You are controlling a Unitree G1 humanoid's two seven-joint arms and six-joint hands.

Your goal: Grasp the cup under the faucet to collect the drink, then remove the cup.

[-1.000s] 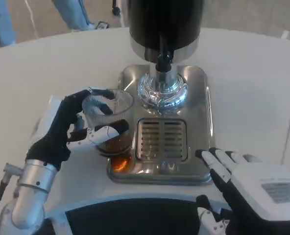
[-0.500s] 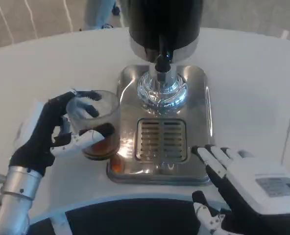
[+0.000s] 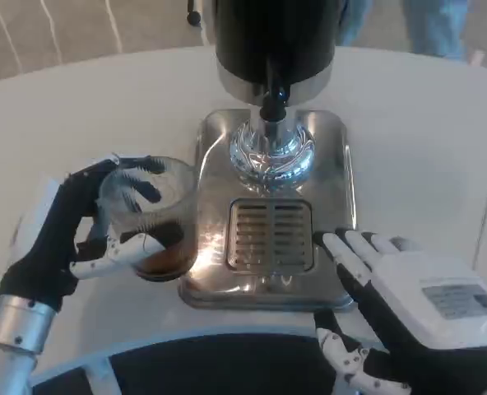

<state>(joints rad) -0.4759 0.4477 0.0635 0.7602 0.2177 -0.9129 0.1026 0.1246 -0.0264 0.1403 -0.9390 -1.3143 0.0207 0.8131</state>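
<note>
Surface: white table (image 3: 79,107), drip tray (image 3: 272,284) under faucet (image 3: 273,103).
Cup (image 3: 149,218): upright, left of tray, off it.
Left hand (image 3: 67,226): wraps cup.
Right hand (image 3: 391,304): spread, empty, at tray's right edge.

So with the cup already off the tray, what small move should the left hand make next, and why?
Probably lower the cup onto the table and release it: the left hand grips it beside the drip tray, clear of the faucet, with drink inside.

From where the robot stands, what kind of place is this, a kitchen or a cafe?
Probably a demo hall or an office floor, not a kitchen. A drink dispenser stands alone on a steel tray on a round white table, and someone's jeans show beyond it on grey carpet.
</note>
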